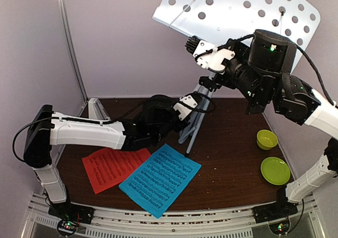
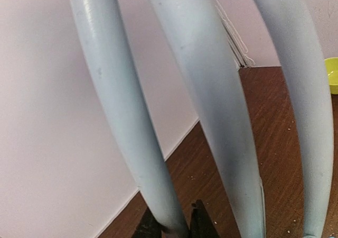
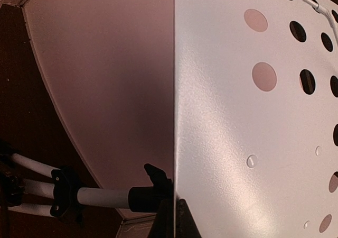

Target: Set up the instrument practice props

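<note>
The white perforated music-stand desk [image 1: 237, 10] is up at the back, tilted, on its pale blue-grey tripod legs [image 1: 194, 124]. My right gripper [image 1: 191, 43] is shut on the desk's lower edge; in the right wrist view the thin desk [image 3: 237, 116] runs edge-on between the dark jaws of that gripper [image 3: 174, 212]. My left gripper [image 1: 193, 101] reaches in low and is shut on one tripod leg [image 2: 127, 116], which sits between its black fingertips [image 2: 202, 222]. The blue music sheet [image 1: 160, 179] and red-orange music sheet [image 1: 113, 166] lie flat near the front, overlapping. The small white metronome [image 1: 96, 109] stands at the back left.
A yellow-green bowl [image 1: 266, 139] and a yellow-green plate [image 1: 275, 170] sit on the right side of the brown table [image 1: 227, 158]. White walls close in the back and both sides. The right arm hangs high over the table's right half.
</note>
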### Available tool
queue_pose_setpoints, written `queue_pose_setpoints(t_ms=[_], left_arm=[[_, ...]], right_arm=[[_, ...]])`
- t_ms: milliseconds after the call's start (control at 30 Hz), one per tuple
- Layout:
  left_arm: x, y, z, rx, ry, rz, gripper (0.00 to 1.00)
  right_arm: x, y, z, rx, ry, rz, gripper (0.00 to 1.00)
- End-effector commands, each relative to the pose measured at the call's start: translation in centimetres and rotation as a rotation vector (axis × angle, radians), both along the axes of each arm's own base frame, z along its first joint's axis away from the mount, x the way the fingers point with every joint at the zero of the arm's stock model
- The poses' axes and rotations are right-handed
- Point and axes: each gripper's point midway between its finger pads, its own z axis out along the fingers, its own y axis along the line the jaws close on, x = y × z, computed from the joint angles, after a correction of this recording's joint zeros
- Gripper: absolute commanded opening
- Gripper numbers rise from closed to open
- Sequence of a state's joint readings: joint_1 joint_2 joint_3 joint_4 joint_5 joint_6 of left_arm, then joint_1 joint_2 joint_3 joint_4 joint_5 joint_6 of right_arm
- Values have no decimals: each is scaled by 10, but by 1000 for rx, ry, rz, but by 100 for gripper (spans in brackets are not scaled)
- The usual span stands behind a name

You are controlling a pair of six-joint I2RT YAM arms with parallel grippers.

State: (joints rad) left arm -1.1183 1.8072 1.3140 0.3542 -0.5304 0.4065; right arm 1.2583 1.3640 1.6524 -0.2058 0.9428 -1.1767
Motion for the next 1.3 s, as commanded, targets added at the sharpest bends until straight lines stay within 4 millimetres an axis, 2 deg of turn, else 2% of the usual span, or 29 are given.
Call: queue_pose_setpoints(t_ms=[0,233,333,467,600,733,967,1200,1267], left_arm=[[-11,-9,-30,258,-146,-103,0],[1,-9,-48,314,-193,-137,0],[6,-14,-54,308,-186,-173,0],[14,-27,-59,291,-174,-186,0],[22,-41,-74,319,-170,-194,0],[28,-43,-89,339,-158,-187,0],[40,-33,-102,359,-143,-146,0],[45,-26,-107,376,-145,-118,0],[45,-26,-108,380,-148,-116,0]], right_arm=[[-23,-41,97,287,-154,68,0],[-17,-31,98,180,-167,92,0],[-10,-21,91,104,-167,99,0],[2,0,73,17,-152,117,0],[18,17,49,-56,-119,123,0],[31,28,32,-91,-101,136,0],[48,33,9,-101,-84,128,0],[53,32,-8,-94,-77,111,0],[52,30,-11,-84,-79,104,7]])
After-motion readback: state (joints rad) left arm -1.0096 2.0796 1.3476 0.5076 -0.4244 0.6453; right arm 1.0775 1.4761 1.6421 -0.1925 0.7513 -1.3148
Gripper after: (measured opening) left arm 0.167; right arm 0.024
